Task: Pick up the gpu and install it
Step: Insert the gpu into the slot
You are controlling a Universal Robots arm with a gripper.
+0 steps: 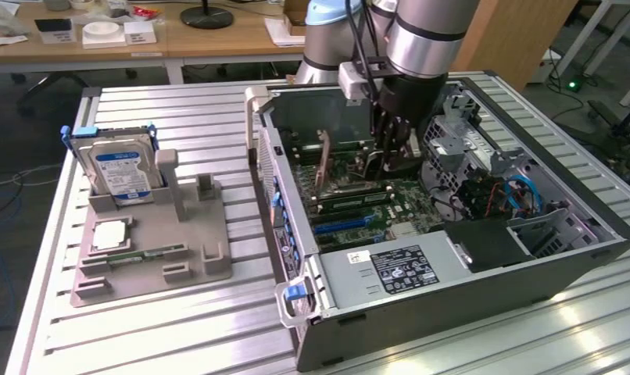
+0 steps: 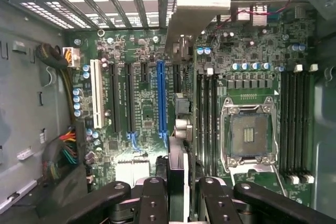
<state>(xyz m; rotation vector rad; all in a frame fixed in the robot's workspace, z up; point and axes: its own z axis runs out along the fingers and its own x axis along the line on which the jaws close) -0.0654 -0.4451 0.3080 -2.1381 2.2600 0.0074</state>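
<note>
Ribbed metal surface, with two things set on it.

The pale, slatted surface [image 1: 148,344] carries a grey moulded holder [image 1: 127,285] toward the exterior view's left and an open computer case [image 1: 451,312] toward the exterior view's right. The two sit near each other without touching, a strip of bare slats between them. The case lies on its side, open face up; the holder lies flat. Bare slats run along the near edge in front of both.
</note>
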